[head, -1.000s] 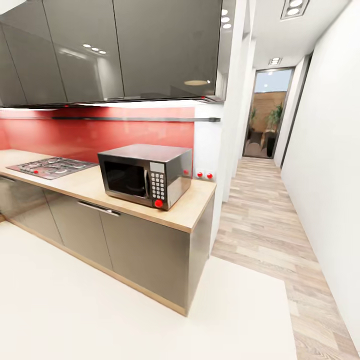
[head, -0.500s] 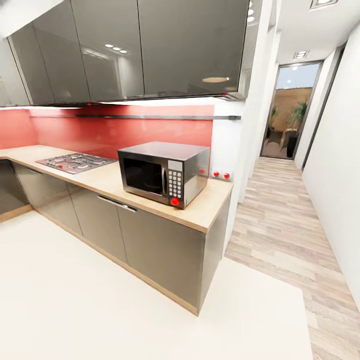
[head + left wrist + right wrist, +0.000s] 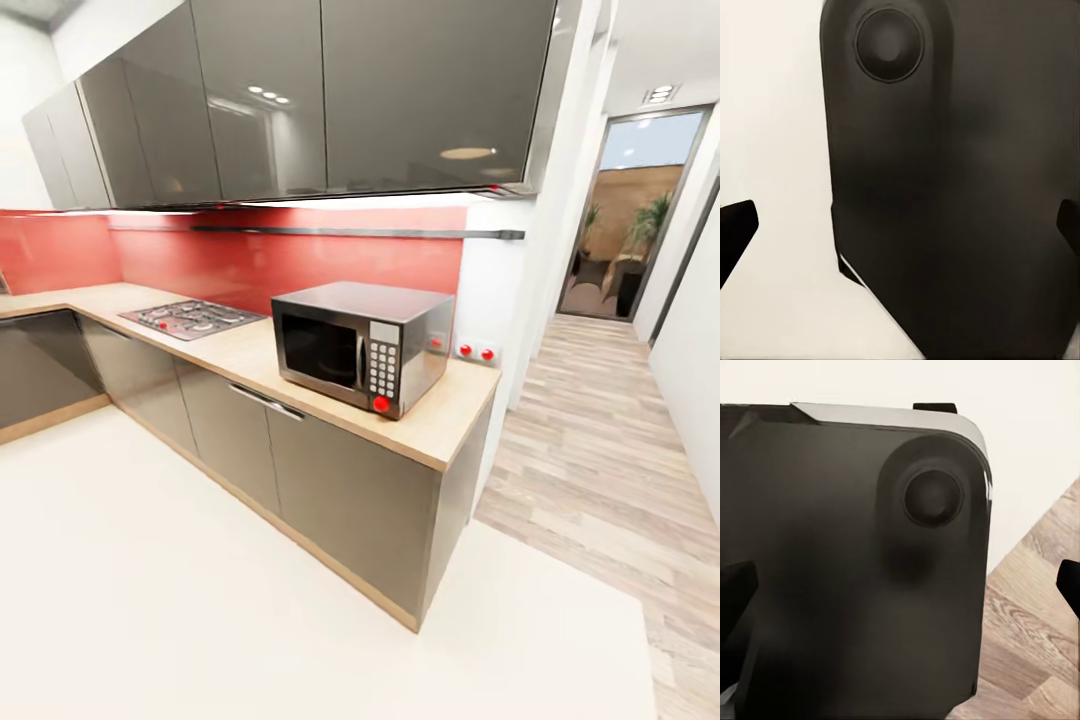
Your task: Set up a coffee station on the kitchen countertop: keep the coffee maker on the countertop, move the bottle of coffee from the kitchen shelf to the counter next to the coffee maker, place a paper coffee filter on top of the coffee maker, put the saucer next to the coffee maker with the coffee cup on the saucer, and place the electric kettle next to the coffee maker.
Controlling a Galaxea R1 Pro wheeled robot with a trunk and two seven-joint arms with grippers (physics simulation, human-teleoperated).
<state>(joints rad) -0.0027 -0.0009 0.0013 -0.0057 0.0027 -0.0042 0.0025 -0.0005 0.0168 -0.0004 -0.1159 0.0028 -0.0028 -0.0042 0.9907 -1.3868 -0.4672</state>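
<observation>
On the kitchen countertop a closed microwave stands beside a gas hob. Both wrist views show widely parted fingertips, gripping nothing.

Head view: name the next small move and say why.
Probably keep turning the base toward the left along the kitchen countertop. This stretch holds a microwave and a hob, with no coffee maker, kettle, cup or bottle in sight. The counter runs on round the corner at the view's left, so the search likely lies that way.
</observation>
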